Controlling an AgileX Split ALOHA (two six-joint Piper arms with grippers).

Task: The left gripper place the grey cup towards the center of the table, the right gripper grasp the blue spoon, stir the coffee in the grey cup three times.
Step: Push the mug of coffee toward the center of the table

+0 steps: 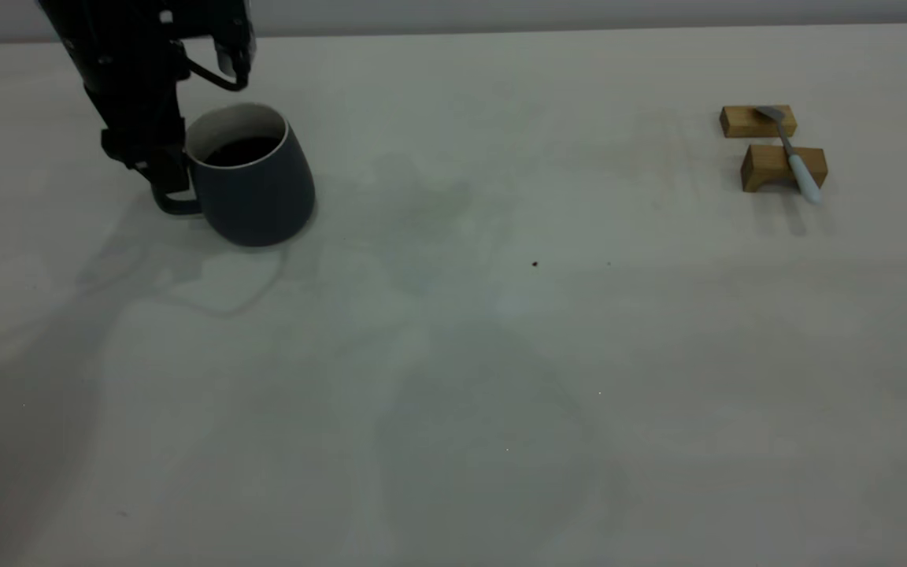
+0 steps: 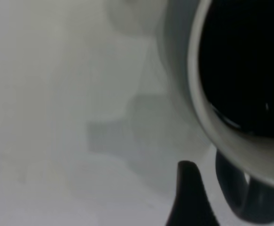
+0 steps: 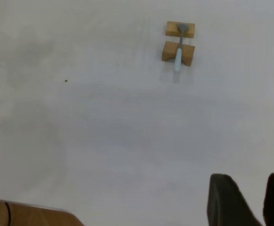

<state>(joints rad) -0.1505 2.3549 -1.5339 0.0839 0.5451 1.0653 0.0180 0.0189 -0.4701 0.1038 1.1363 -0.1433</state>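
- Exterior view: the grey cup (image 1: 253, 177) stands at the counter's (image 1: 453, 378) left side, upright, its handle toward the left gripper (image 1: 166, 177), coffee (image 1: 241, 150) inside.
- The left gripper reaches down from above, jaws open at the handle.
- The blue spoon (image 1: 794, 157) lies across two wooden blocks (image 1: 772, 150) far right, handle toward the camera.
- The right gripper (image 3: 247, 200) hovers high, well apart from the spoon, jaws slightly spread.

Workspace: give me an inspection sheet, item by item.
Surface: table, off-white, a few dark specks.
Job's things: grey cup far left, upright, coffee inside; blue spoon far right, across two wooden blocks.
Clutter: nothing seen.
Grippers: left claw at the cup's handle; right claw open, high above the table, away from the spoon.
Cables: black loop on the left arm.
Surroundings: pale wall behind.
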